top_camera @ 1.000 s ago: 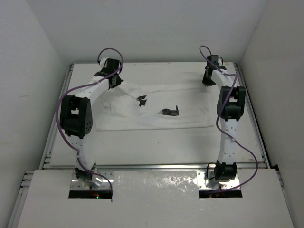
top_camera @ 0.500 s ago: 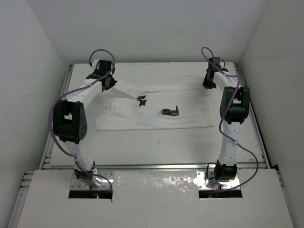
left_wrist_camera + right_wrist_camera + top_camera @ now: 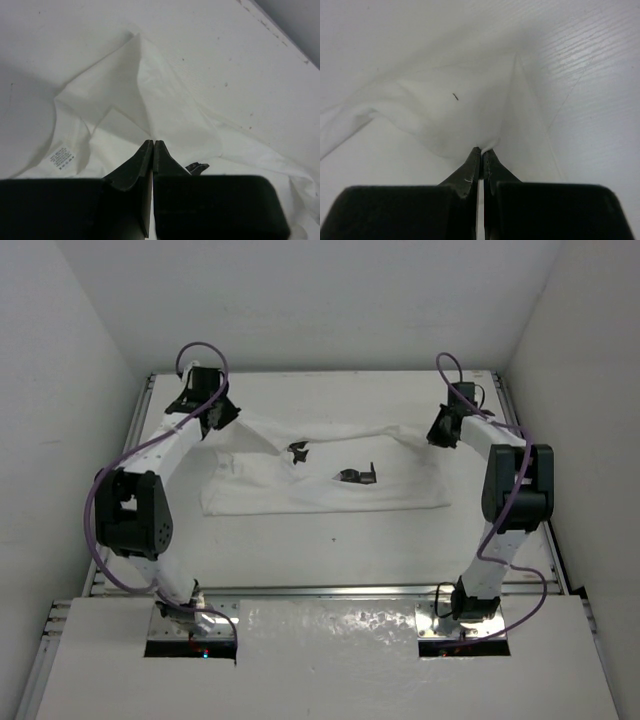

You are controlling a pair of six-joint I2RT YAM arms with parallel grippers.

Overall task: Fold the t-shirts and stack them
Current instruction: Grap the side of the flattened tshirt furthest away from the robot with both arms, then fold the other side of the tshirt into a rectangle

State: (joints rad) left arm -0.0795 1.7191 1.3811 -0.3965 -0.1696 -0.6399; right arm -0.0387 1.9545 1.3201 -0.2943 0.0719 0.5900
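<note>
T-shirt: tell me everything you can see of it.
The t-shirt is white, soft, wrinkled cloth with black marks near its middle and a small printed label. Its near part lies flat on the table; its far edge is tented up at both ends, pinched by the shut left claw and right claw.
</note>
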